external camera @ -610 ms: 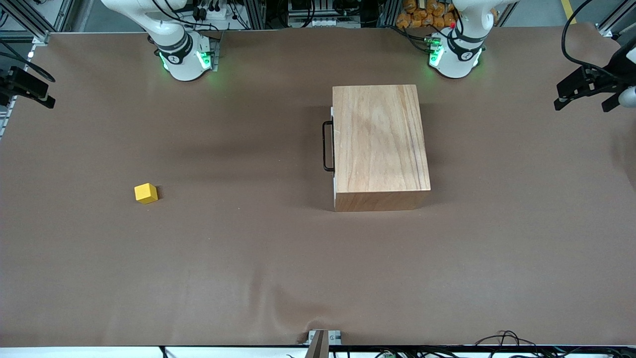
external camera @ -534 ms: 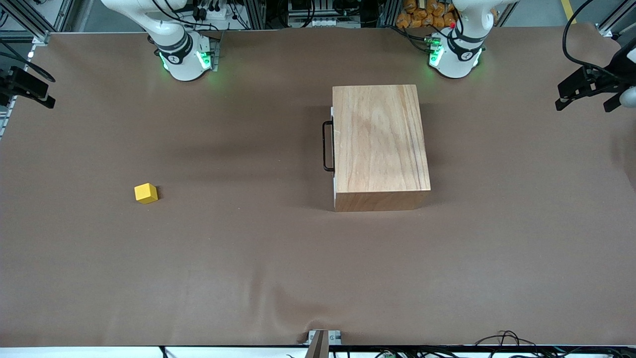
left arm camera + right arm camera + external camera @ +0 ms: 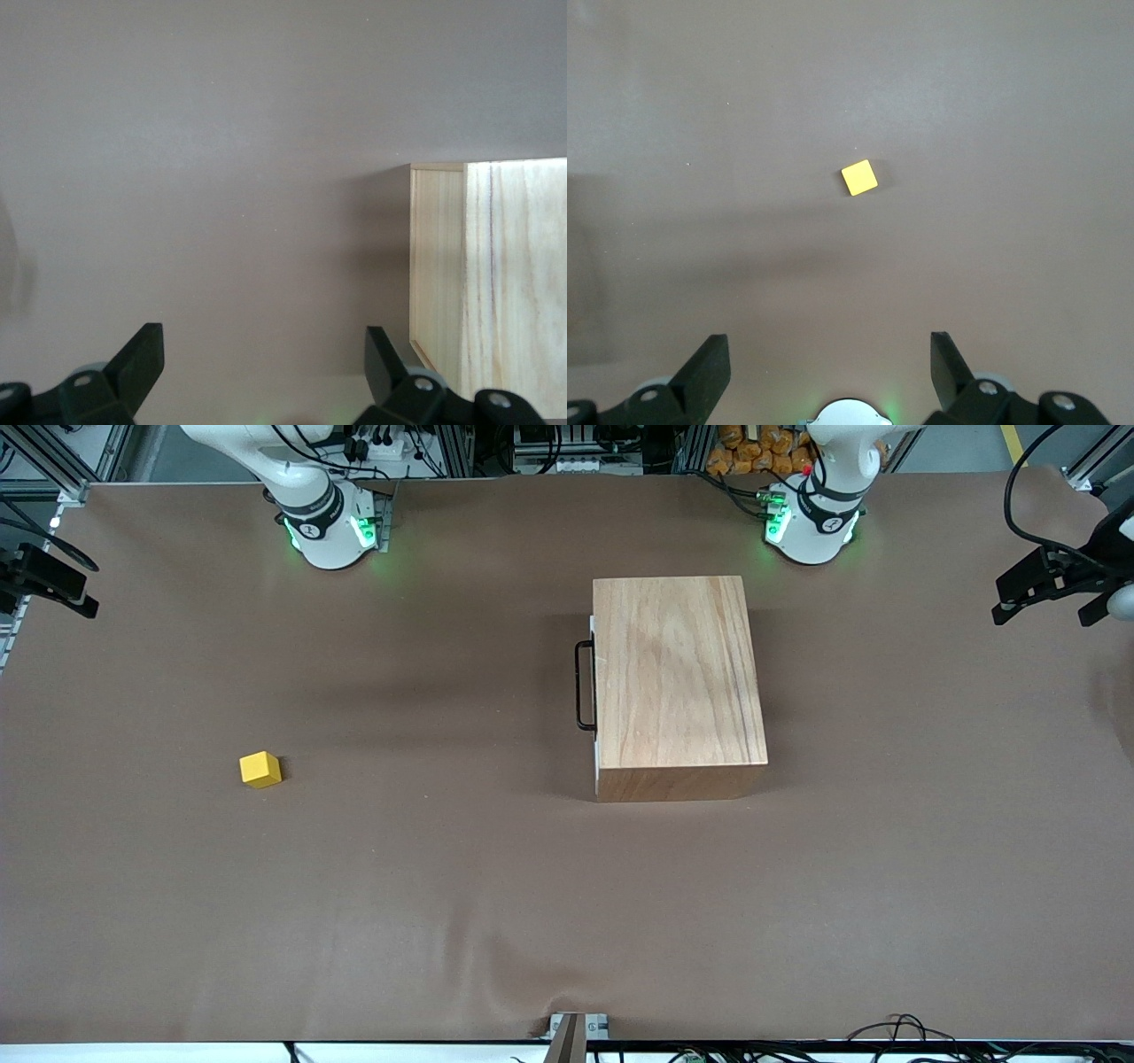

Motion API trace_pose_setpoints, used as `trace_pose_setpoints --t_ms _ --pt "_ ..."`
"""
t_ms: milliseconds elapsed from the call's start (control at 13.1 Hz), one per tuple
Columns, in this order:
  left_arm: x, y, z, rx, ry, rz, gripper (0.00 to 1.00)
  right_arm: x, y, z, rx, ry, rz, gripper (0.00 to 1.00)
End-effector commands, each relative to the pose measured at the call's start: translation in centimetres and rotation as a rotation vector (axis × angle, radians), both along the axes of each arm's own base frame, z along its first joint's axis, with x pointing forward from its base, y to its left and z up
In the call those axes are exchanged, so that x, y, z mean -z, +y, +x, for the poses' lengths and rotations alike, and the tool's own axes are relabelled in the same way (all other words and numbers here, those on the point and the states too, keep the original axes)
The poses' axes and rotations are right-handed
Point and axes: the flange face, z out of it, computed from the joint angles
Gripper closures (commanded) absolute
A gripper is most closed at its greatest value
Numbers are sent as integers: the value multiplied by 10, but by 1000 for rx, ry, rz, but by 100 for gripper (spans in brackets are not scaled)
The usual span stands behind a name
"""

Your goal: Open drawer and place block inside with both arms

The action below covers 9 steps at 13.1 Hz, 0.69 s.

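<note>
The left tool [image 3: 261, 372] hangs wide open and empty over the brown counter [image 3: 443, 886] at the left arm's end, its rear cut off by the frame edge. The right tool [image 3: 828, 367] hangs equally wide open and empty, high over the block [image 3: 859, 177]. The yellow block [image 3: 260, 769] sits toward the right arm's end, at nine o'clock from the wooden box [image 3: 678, 682]. The drawer [image 3: 595, 691] is shut, only its white edge and black handle [image 3: 582, 685] showing.
</note>
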Motion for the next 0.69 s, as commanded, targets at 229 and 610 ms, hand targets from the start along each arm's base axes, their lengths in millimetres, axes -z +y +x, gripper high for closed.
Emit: trace_pose_setpoints --t_ms 229,610 --pt "-7 -36 20 51 -12 -3 0 -3 -1 -8 4 -3 -20 0" --pt "28 -138 43 -39 50 -45 0 -3 -1 -7 2 -1 -20 0"
